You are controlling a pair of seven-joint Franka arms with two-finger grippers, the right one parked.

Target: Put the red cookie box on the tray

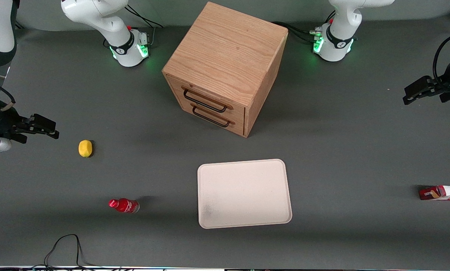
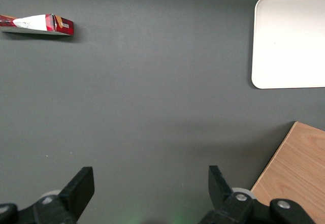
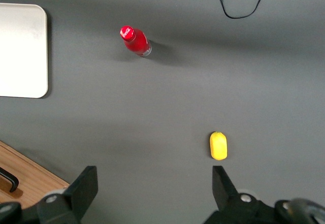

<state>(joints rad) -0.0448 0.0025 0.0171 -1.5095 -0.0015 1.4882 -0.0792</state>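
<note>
We see the working arm's gripper (image 1: 408,96) at the right edge of the front frame, about a third of the way down, raised over bare table with nothing near it. The wrist camera shows its fingers (image 2: 78,186) spread wide apart with only dark mat between them, so it holds nothing. Lower at that same right edge lies the red cookie box (image 1: 443,192), flat on the table at the working arm's end, nearer to the front camera than the gripper and partly cut off by the frame edge; in the wrist view the box (image 2: 36,24) shows its white panel and dark-red end. The tray (image 1: 244,194) sits in the lower centre of the frame, well apart from the box, with nothing on it. Above it, at upper centre, stands the wooden drawer cabinet (image 1: 225,67), turned at an angle. In the left part of the frame we find a yellow lemon (image 1: 85,148) and, lower down, a small red bottle (image 1: 124,205).
</note>
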